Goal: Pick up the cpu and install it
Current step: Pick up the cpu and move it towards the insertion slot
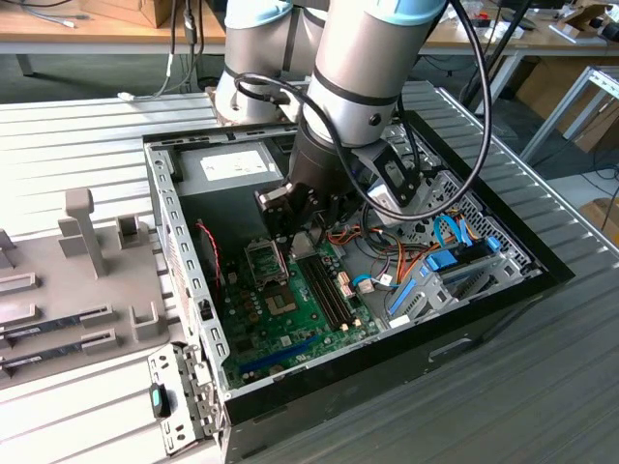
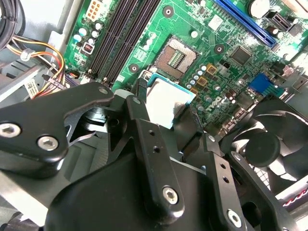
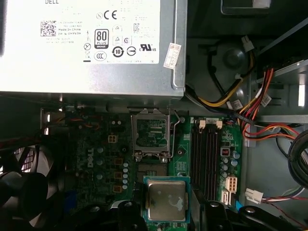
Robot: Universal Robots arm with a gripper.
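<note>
— Cpu (image 3: 166, 200), silvery top up, hangs clamped by two opposite edges in the jaws, above the green motherboard (image 3: 103, 144) inside the open computer case (image 1: 387, 372).

— How near is the socket (image 3: 151, 132)?

— Just ahead of the jaws' tips in both wrist views, with its contact field bare. It is apparently not yet beneath the chip. Doing this well looks like a matter of squaring the chip's edges with the socket frame, keeping it level and lowering it straight, without sliding. Those contacts would likely bend under any sideways drag.

— What crowds the spot?

— Memory slots (image 3: 207, 154) run alongside the socket, to one side of the jaws, and a black fan (image 3: 21, 185) sits on the other side. Beyond the socket stands the grey power supply (image 3: 91, 43), with a wire bundle (image 3: 250, 103) spilling next to it. Judging by the exterior view, the arm (image 1: 372, 68) reaches down into the case between these, so room for the jaws appears tight. Whether the socket's lever is fully clear, I cannot tell.
</note>
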